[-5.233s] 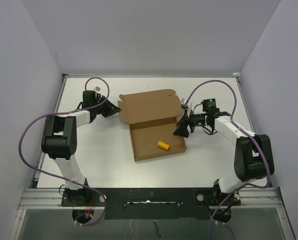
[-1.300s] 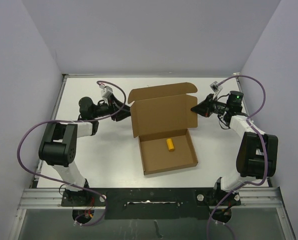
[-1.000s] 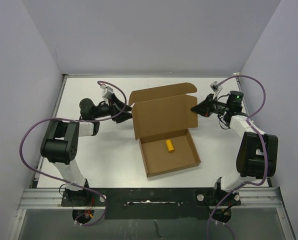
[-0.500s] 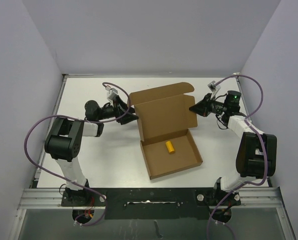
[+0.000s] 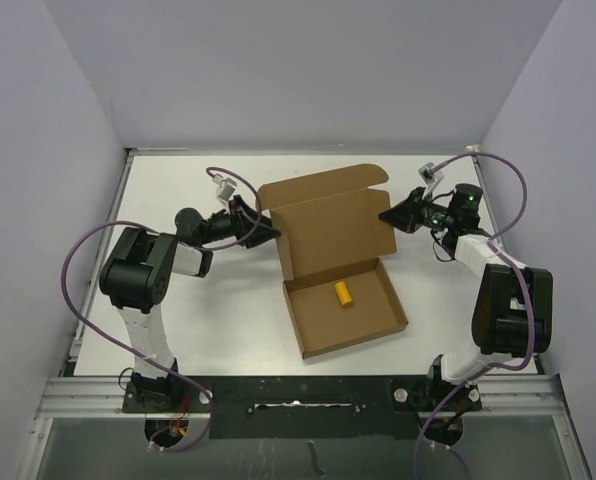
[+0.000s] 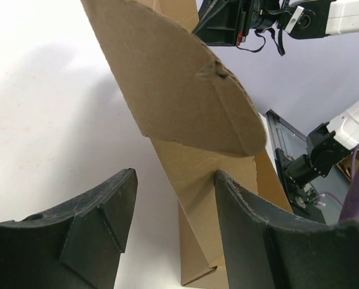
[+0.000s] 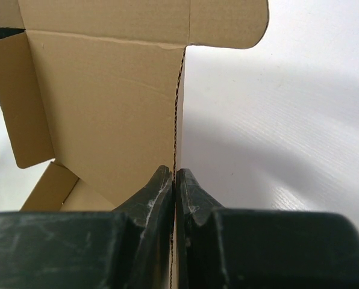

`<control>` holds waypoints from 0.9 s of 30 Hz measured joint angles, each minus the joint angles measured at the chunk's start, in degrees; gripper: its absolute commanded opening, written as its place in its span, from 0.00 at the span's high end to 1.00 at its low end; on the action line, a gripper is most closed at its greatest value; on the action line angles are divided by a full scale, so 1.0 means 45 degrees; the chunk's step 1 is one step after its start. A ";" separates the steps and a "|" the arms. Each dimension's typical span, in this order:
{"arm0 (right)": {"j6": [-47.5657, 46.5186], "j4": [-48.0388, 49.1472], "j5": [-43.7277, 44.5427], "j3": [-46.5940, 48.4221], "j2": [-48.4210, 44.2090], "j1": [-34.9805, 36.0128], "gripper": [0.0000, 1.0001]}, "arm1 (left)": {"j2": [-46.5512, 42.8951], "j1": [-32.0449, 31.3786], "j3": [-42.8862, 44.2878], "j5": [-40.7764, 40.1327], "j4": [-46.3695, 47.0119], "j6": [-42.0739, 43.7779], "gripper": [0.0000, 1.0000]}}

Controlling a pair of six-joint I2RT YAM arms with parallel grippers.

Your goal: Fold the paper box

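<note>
The right gripper (image 7: 174, 174) is pinching the right side edge of the paper box (image 5: 333, 228) lid, jaws closed flat on the cardboard along a perforated fold line. The left gripper (image 6: 173, 180) is hovering with jaws apart near the lid's rounded left flap, gripping nothing. Box is sitting mid-table: plain brown corrugated card, matte. The shallow rectangular tray is lying flat and the lid is raised at its far side, tab corners rounded. A small yellow cylinder (image 5: 344, 293) is lying inside the tray. Both arms are raised and reaching inward from the sides. White table (image 5: 208, 310) is showing all around the box, with grey walls (image 5: 298, 80) closing it in on three sides.
</note>
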 measured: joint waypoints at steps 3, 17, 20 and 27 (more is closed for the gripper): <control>0.0345 0.0350 0.0092 -0.0107 0.0005 -0.0010 1.00 | 0.0010 -0.0136 0.0005 -0.0087 0.0068 -0.0345 0.58; 0.0996 0.1302 0.0253 -0.0175 0.0253 -0.0024 1.00 | 0.0044 -0.0291 0.0321 -0.0359 0.0160 -0.1700 1.00; 0.1035 0.1326 0.0248 -0.0175 0.0257 -0.0024 1.00 | 0.0044 -0.0291 0.0321 -0.0364 0.0160 -0.1705 1.00; 0.1044 0.1326 0.0228 -0.0175 0.0257 -0.0049 1.00 | 0.0044 -0.0267 0.0321 -0.0384 0.0170 -0.1579 0.52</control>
